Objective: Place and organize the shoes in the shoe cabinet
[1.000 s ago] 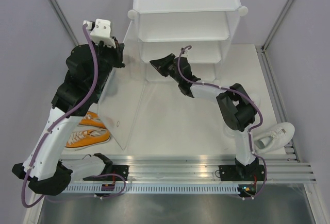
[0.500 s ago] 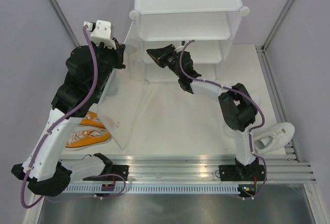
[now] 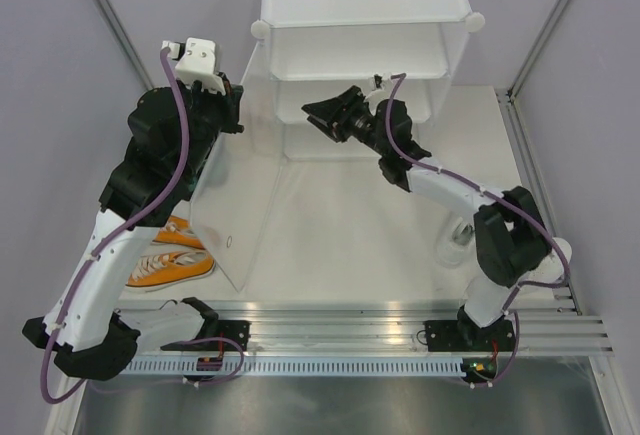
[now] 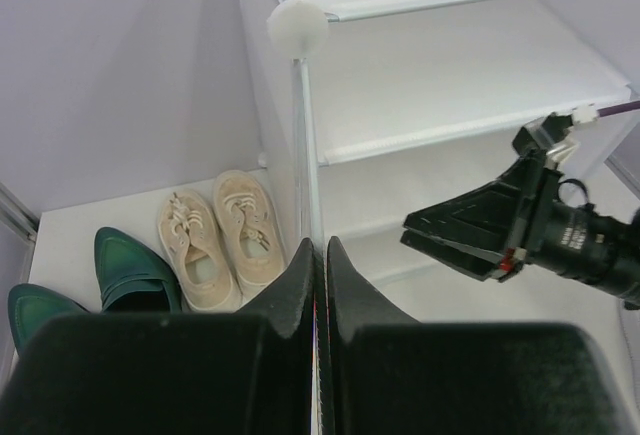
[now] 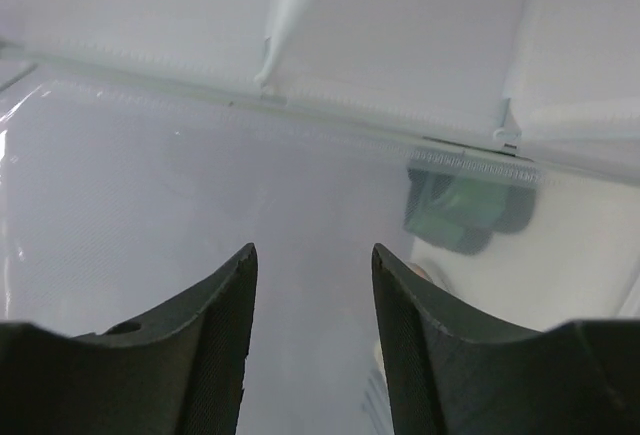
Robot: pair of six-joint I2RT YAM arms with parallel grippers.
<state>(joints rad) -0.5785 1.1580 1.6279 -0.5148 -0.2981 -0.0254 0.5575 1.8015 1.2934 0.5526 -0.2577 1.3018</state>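
Pretty clearly a robotics lab test cell, not somebody's hallway. Two robot arms (image 3: 150, 165) are bolted to an aluminium rail (image 3: 340, 320) at the near edge of a white surface (image 3: 340, 225). Purple cables (image 3: 180, 135) run along them, and there's a slotted cable duct (image 3: 330, 365) under the rail. Plain pale lilac walls (image 3: 60, 105) and bare metal posts (image 3: 105, 10) box it in. The household bits are a white plastic shoe cabinet (image 3: 360, 0) and some orange sneakers (image 3: 170, 255).

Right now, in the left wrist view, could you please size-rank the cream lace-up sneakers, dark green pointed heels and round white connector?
Cream lace-up sneakers
Dark green pointed heels, partly hidden
Round white connector
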